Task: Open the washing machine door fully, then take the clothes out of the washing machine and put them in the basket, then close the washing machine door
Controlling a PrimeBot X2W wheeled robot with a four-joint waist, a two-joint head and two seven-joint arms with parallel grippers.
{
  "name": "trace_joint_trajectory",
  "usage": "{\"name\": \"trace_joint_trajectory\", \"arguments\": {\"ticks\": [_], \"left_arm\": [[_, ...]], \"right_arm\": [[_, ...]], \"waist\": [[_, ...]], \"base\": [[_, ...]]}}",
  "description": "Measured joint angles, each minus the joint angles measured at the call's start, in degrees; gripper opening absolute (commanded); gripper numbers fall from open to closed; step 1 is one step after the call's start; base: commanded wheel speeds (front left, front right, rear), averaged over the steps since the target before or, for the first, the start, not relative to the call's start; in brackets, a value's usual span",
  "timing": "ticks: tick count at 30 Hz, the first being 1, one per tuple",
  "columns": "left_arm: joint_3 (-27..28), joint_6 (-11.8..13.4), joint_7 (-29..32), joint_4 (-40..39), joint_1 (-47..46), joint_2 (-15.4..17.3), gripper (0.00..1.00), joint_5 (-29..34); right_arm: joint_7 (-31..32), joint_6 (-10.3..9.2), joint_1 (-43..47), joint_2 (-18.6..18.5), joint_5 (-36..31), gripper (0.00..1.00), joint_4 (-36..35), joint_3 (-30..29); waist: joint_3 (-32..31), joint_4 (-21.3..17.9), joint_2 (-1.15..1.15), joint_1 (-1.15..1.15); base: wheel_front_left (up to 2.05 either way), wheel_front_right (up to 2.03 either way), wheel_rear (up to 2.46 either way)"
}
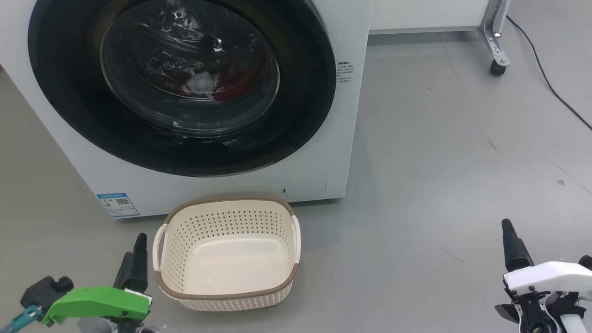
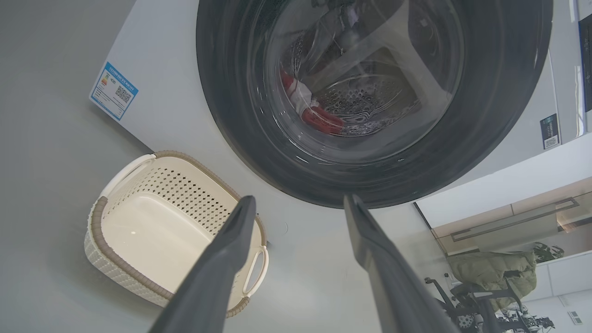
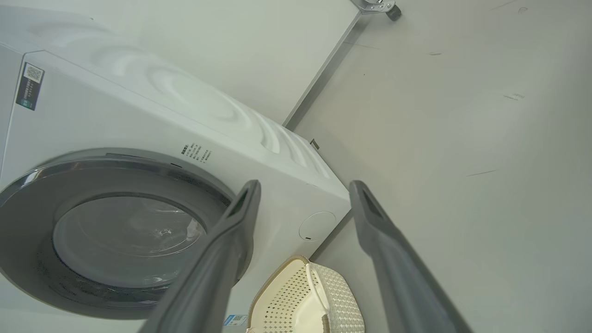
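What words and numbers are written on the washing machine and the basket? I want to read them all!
No text here is clear enough to quote.
The blue sticker low on the washing machine: tiny print and a square code, too small to read.
The grey print right of the door: too small to read.
The dark label on the machine's front: blurred, unreadable.
The basket: no writing.

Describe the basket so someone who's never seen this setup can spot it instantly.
Find the big white washing machine with the round black door. On the grey floor just in front of its lower panel sits the basket. It is the only cream perforated tub, with a brown woven-look rim and two white side handles, and it is empty.
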Motion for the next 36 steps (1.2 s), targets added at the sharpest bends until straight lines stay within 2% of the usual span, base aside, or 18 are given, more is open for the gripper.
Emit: {"name": "trace_joint_trajectory", "arguments": {"ticks": [18,31,36], "left_arm": [[-4.7,4.7,-3.5,-0.6,-1.6,1.2,1.0,17.7],[-7.3,6.8,-6.2,-0.8,-1.6,1.1,1.0,28.2],[-8.0,7.5,-7.1,-0.8,-1.6,1.1,1.0,31.8]], "right_arm": [[-3.5,-4.98,-1.2,-3.2,-20.5,1.0,-1.3,6.2],[-6.3,-6.92,-1.2,-3.5,-31.5,1.0,-1.8,10.0],[-7.3,-7.11,-1.2,-3.5,-35.2,1.0,-1.9,11.2]], "waist": [[-0.1,0.1,0.0,0.0],[0.0,0.1,0.0,0.0],[0.0,0.1,0.0,0.0]], "base": [[0.0,0.0,0.0],[0.0,0.0,0.0],[0.0,0.0,0.0]]}}
